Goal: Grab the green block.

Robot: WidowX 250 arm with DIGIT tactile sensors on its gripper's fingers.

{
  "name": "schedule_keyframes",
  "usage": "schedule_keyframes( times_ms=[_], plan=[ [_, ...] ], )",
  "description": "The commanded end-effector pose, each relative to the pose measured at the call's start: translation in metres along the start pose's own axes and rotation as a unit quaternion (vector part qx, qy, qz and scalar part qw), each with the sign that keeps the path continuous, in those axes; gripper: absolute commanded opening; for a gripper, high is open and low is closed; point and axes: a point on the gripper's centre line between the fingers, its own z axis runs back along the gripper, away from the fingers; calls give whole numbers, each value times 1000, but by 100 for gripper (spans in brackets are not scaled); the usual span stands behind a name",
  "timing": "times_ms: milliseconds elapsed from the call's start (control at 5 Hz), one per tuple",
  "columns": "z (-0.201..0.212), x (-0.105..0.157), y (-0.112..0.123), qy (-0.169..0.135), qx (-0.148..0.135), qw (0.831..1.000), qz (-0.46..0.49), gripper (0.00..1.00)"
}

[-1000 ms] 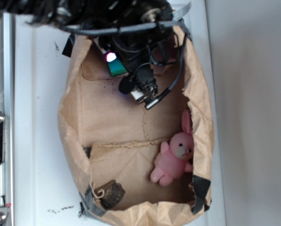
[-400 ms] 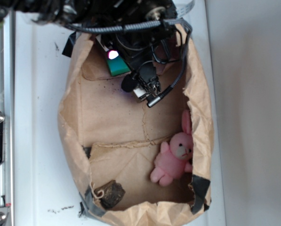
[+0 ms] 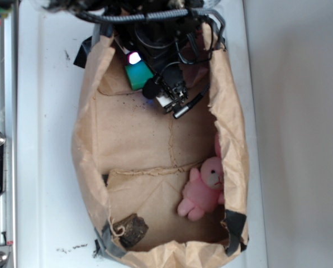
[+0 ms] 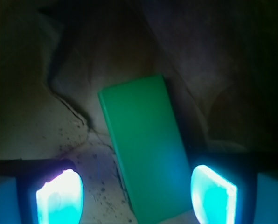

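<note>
The green block (image 4: pixel 146 149) lay flat on the brown paper floor of the paper bag (image 3: pixel 85 167), at the upper middle of the exterior frame, partly under the arm's cables. In the wrist view the fingers (image 4: pixel 59 196) were spread, one glowing pad either side of the block's near end, not touching it. Lower right sat a pink plush bunny (image 3: pixel 203 190); a dark brown chunk (image 3: pixel 130 229) lay at lower left
</note>
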Motion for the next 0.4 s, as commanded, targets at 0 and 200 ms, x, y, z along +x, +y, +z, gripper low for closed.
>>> schedule_keyframes(
  times_ms=[0,200],
  plan=[
    [15,12,8,-51,15,998,19,100],
    [11,14,11,-53,20,998,21,100]
  ],
)
